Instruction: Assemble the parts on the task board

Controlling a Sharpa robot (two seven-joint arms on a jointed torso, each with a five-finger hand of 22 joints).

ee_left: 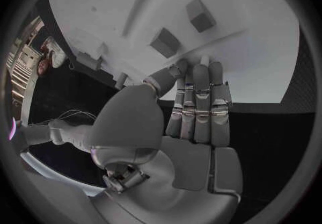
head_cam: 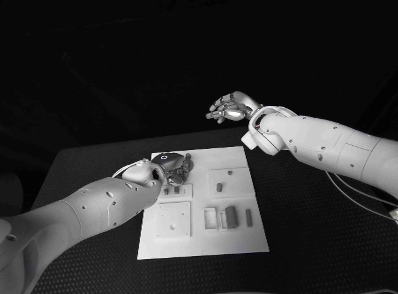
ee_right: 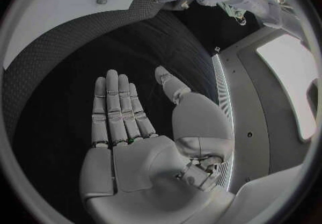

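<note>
Just past the left hand [ee_left: 195, 122] fingertips [ee_left: 201, 68]: two small parts [ee_left: 164, 41] on the board [ee_left: 268, 36], not touched. Fingers straight, side by side, holding a small white part. Nearer part lies straight ahead of the thumb tip. Right hand [head_cam: 232, 108] is well off beyond the board's far edge, fingers loosely curled, empty. Left is nearer; its job.

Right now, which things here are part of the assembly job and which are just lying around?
Part of the job:
- board
- parts lying on the board
- left hand, over the board's far left corner, holding a small white part
- right hand, raised beyond the board, holding nothing

Just lying around:
- table
- cable on the table at the right
</note>
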